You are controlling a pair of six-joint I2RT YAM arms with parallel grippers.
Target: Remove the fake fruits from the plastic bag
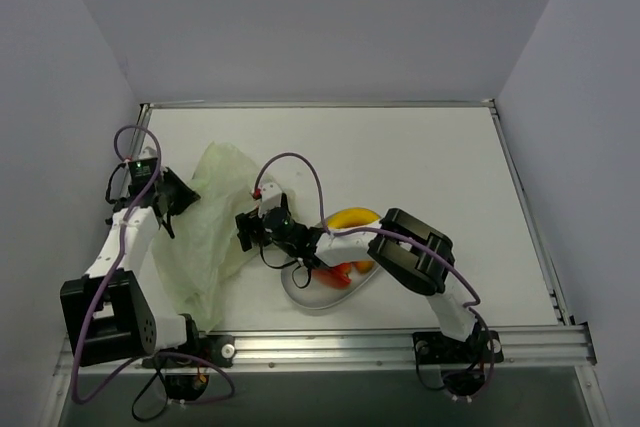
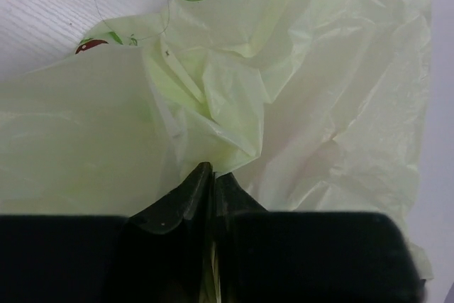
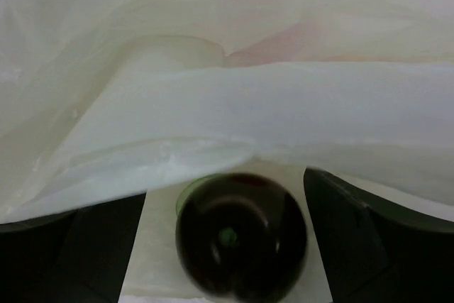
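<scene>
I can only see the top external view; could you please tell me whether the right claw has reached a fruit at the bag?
Observer: Yes. The right wrist view shows a dark purple fruit sitting between the fingers of the right claw, which is open, with a gap on the fruit's left side.
Operator: Thank you. Is that fruit lying clear of the plastic?
Observer: Not quite. In that view a fold of the plastic bag hangs right over the fruit's top edge.
Operator: And is the left claw gripping anything?
Observer: The left wrist view shows the left claw shut on a bunched fold of the bag.
</scene>
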